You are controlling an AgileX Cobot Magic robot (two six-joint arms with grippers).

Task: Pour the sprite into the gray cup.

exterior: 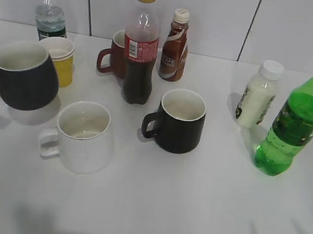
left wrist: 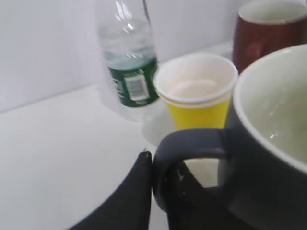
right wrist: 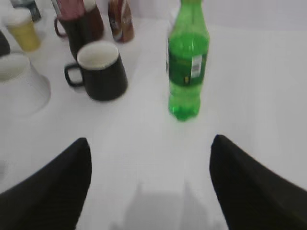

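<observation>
The sprite, a tall green bottle with a green cap, stands upright at the right of the table; it also shows in the right wrist view. The gray cup, a dark matte mug with a whitish inside, is lifted a little above the table at the far left. My left gripper is shut on the gray cup's handle. My right gripper is open and empty, well short of the sprite; it is out of the exterior view.
A white mug, a glossy black mug, a cola bottle, a brown mug, a coffee bottle, a yellow paper cup, a water bottle and a white milk bottle stand around.
</observation>
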